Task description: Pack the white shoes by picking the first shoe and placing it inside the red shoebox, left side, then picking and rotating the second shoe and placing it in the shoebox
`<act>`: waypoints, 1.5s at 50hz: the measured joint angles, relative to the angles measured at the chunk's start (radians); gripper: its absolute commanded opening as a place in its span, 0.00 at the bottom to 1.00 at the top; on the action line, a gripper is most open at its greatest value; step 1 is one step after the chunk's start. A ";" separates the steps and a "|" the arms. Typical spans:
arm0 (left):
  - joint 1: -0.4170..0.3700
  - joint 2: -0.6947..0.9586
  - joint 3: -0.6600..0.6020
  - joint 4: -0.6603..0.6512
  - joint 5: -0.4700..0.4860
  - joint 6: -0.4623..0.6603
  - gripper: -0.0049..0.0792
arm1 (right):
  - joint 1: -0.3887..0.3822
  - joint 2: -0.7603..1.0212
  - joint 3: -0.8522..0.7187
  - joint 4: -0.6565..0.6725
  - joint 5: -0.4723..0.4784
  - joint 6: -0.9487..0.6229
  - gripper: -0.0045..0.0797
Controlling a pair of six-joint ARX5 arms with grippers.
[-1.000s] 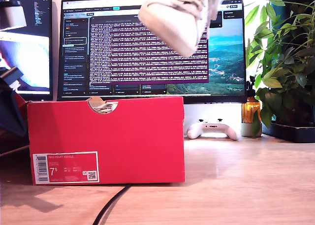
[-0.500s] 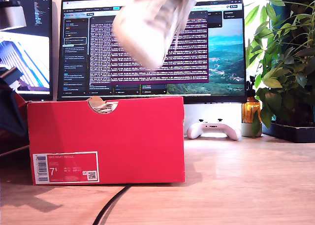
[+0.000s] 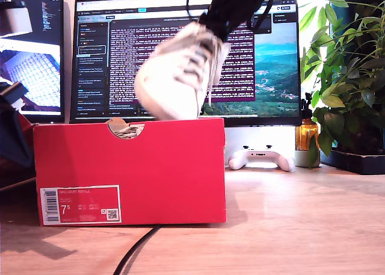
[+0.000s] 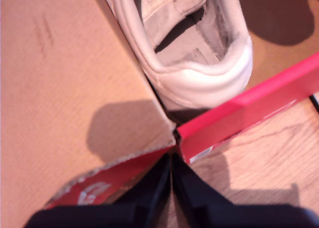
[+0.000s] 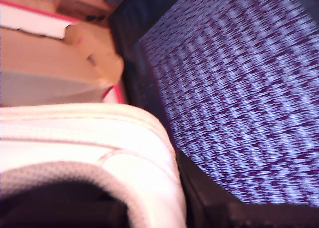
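2nd white shoe (image 3: 177,76) is hanging upper centre of exterior view, toe tilting down-left just above the red shoebox (image 3: 129,169) rim, long axis diagonal. My second gripper (image 5: 164,208) is carrying it, jaws clamped at the heel collar. 1st shoe (image 4: 187,43) is lying inside box. My first gripper (image 4: 170,188) is hovering near box corner, jaws together, holding nothing.

Shoe (image 3: 177,76): smooth white leather, mesh-like cloth lining. Box (image 3: 129,169): matt red cardboard outside, raw brown inside. Surface (image 3: 289,227): light wood grain, slight sheen.
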 measured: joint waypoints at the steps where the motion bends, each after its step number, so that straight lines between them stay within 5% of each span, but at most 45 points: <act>1: 0.000 0.000 0.000 0.000 0.000 0.000 0.04 | 0.000 0.006 0.000 0.000 0.000 0.000 0.04; 55: 0.000 0.000 0.000 0.000 0.000 0.000 0.04 | -0.017 0.202 0.003 -0.092 0.033 -0.031 0.05; 66: 0.000 0.000 0.000 0.000 0.000 0.000 0.04 | -0.010 0.202 0.007 -0.099 0.038 -0.036 0.45; 75: 0.000 0.000 0.000 0.000 0.000 0.000 0.04 | 0.006 0.202 0.008 -0.099 0.050 -0.030 0.47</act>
